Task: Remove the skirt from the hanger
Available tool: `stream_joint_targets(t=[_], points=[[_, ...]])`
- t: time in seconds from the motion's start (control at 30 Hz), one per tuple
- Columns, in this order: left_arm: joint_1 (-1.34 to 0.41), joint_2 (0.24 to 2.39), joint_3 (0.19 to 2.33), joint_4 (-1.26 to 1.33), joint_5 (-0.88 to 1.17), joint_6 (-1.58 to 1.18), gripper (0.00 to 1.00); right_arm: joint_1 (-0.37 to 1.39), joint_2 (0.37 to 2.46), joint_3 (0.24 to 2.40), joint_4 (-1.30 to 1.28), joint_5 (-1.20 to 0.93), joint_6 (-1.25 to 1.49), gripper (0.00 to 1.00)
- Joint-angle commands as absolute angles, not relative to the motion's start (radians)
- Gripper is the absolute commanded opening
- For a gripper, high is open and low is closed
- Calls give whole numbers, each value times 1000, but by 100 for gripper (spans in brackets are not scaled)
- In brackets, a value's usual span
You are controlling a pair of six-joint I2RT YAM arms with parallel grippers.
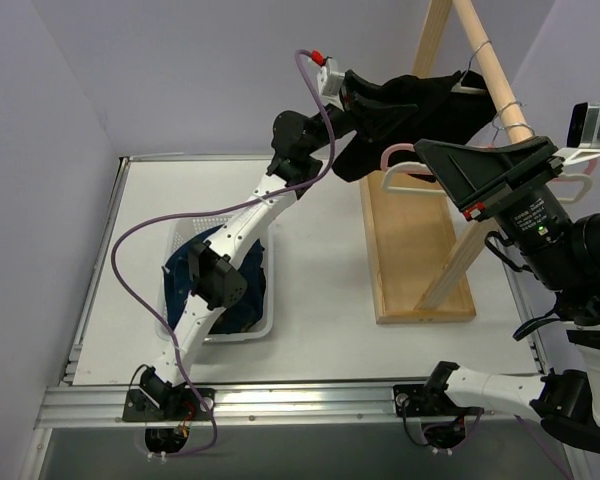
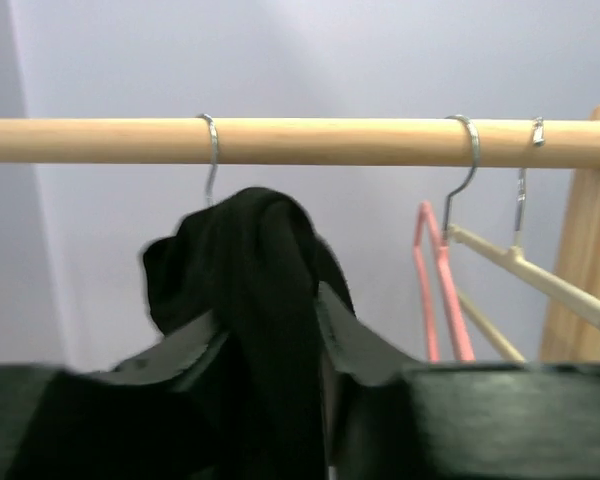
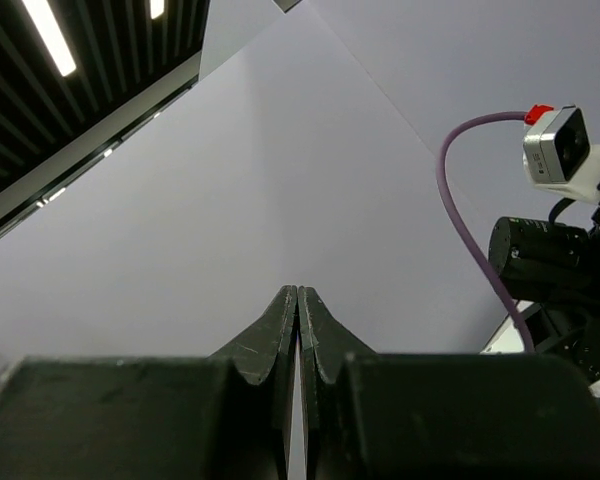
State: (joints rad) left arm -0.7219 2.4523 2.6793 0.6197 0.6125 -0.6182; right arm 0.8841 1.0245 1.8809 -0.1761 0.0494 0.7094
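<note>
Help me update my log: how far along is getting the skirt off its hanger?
Done: the left pincer is clamped on the bunched black fabric skirt. In hand: that grip, just below the wooden rail. Left: drawing it off the pale cream plastic hanger hooked there. The right pincer is shut, empty.

Bunched black skirt [image 2: 248, 290] on hanger [image 2: 215, 150]

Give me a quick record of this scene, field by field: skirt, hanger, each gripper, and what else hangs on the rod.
Skirt: black, bunched on its hanger
Hanger: hook on the wooden rod, body hidden by the skirt
Left gripper: shut on the skirt
Right gripper: shut, holding nothing
Also on rod: pink hanger, cream hanger, both bare
</note>
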Motion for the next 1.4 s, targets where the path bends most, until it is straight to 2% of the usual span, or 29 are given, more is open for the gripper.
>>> stream_joint_targets(t=[0.0, 0.07, 0.4, 0.57, 0.83, 1.27, 1.37], points=[[-742, 2477, 2749, 461, 549, -555, 31, 881, 1022, 1887, -95, 51, 718, 0], [-750, 2470, 2743, 416, 531, -529, 3, 881, 1029, 1894, -92, 48, 719, 0], [-747, 2396, 2659, 388, 433, -581, 2, 881, 1040, 1902, -81, 48, 709, 0], [-727, 2382, 2568, 619, 373, -802, 2, 881, 1032, 1905, -89, 60, 703, 0], [-710, 2382, 2563, 776, 308, -959, 2, 881, 1035, 1944, -104, 54, 707, 0], [-677, 2347, 2557, 827, 374, -1023, 2, 881, 1042, 1948, -120, 69, 692, 0], [-667, 2274, 2439, 845, 387, -1012, 2, 881, 1040, 1948, -129, 78, 687, 0]])
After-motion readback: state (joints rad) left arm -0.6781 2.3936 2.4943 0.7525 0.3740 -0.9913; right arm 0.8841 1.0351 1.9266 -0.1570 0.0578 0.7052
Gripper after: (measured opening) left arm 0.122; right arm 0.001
